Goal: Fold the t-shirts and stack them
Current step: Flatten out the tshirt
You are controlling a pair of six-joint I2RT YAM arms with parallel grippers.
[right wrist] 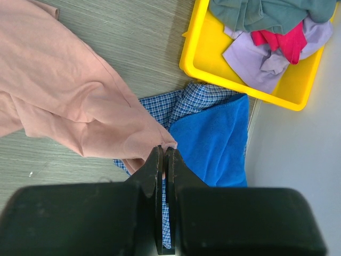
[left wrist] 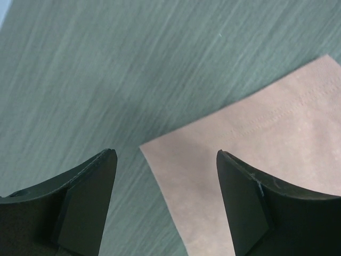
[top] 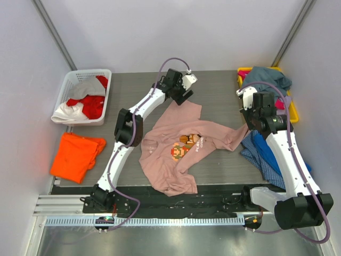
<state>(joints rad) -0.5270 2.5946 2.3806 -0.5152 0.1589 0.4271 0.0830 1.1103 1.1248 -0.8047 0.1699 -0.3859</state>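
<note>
A large dusty-pink t-shirt with a pixel print lies crumpled in the middle of the table. My left gripper is open above its far corner. In the left wrist view that flat pink corner lies between the open fingers, and the gripper holds nothing. My right gripper is shut on the pink shirt's right edge. The right wrist view shows the pink shirt pinched at the gripper's tips. A bright orange t-shirt lies folded at the left.
A white basket at the back left holds red and white shirts. A yellow tray, also in the right wrist view, holds grey-teal, lilac and red clothes. Blue and checked cloth lies under my right arm.
</note>
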